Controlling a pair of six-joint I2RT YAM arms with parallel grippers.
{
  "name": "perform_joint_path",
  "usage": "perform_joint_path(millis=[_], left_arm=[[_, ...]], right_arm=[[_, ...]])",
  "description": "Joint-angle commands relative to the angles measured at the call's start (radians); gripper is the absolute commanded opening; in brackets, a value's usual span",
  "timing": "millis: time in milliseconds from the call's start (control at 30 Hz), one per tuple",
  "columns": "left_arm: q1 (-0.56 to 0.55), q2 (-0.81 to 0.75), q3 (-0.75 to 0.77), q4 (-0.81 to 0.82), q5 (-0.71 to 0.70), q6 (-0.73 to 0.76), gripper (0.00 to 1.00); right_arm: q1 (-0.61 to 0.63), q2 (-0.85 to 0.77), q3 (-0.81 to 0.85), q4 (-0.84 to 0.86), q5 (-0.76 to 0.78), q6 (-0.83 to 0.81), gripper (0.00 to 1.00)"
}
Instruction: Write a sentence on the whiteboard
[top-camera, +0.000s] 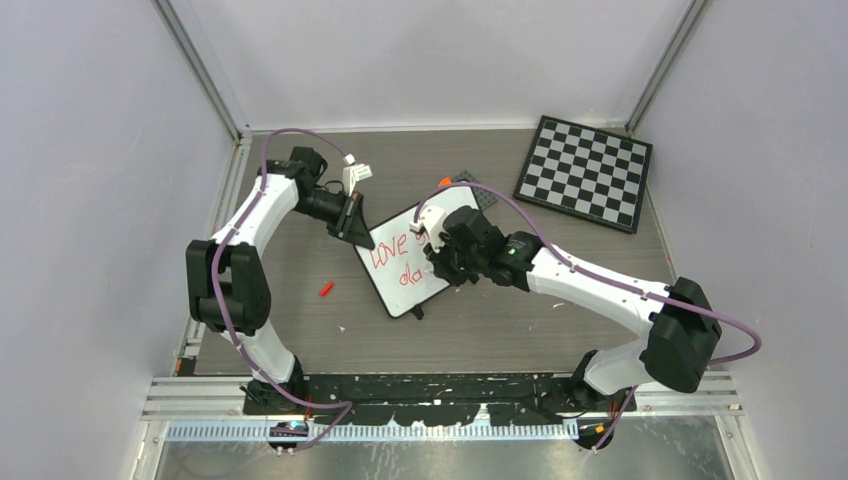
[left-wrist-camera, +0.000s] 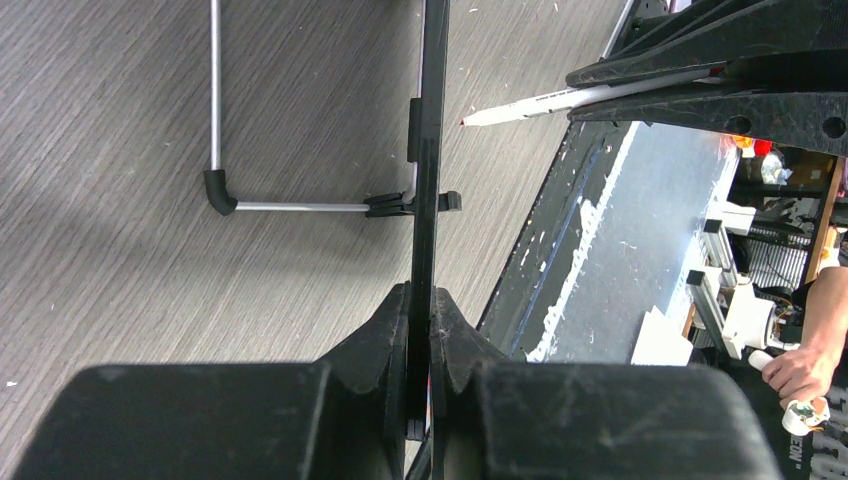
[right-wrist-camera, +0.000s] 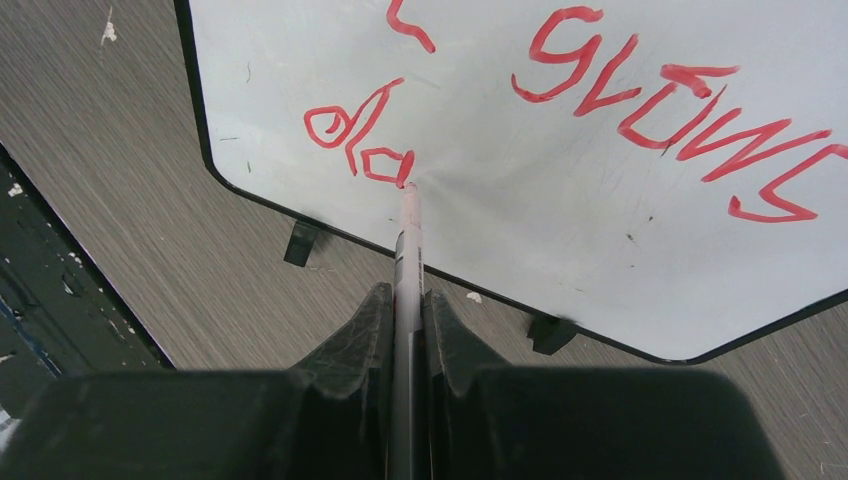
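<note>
The whiteboard (top-camera: 422, 295) lies tilted in the middle of the table. It carries the sentence (top-camera: 391, 251) in red: "LOVE" and "grows" on one line and "da" below. My left gripper (top-camera: 356, 226) is shut on the board's far-left edge, which shows edge-on in the left wrist view (left-wrist-camera: 428, 180) between my fingers (left-wrist-camera: 400, 320). My right gripper (top-camera: 440, 263) is shut on a white marker (right-wrist-camera: 408, 245). The marker's tip touches the board right after the red "da" (right-wrist-camera: 360, 150). The word "grows" (right-wrist-camera: 680, 110) shows beside it.
A chessboard (top-camera: 585, 172) lies at the back right. A small red cap (top-camera: 326, 289) lies on the table left of the board. A dark grey object with an orange bit (top-camera: 446, 182) sits behind the board. The board's wire stand (left-wrist-camera: 215, 110) shows underneath it.
</note>
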Motion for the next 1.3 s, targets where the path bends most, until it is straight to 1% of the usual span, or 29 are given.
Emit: perform_joint_path(millis=[0,333,833,1067,1267], left_arm=[[-0.017,-0.010,-0.006,0.007,-0.081,-0.010,0.00],[-0.017,-0.010,-0.013,0.011,-0.084,-0.008,0.00],[-0.017,-0.008,-0.006,0.007,-0.085,-0.009,0.00],[-0.017,-0.009,-0.006,0.006,-0.086,-0.009,0.00],[-0.017,-0.014,-0.006,0.006,-0.088,-0.008,0.00]], right_arm=[[-0.006,-0.012,0.040,0.044,0.023,-0.007,0.00],[-0.011,0.024,0.037,0.066,0.035,-0.010,0.00],[-0.048,0.009,0.024,0.052,0.035,-0.016,0.00],[-0.043,0.021,0.018,0.040,-0.010,-0.007,0.00],[-0.037,0.011,-0.007,0.022,-0.016,-0.026,0.00]])
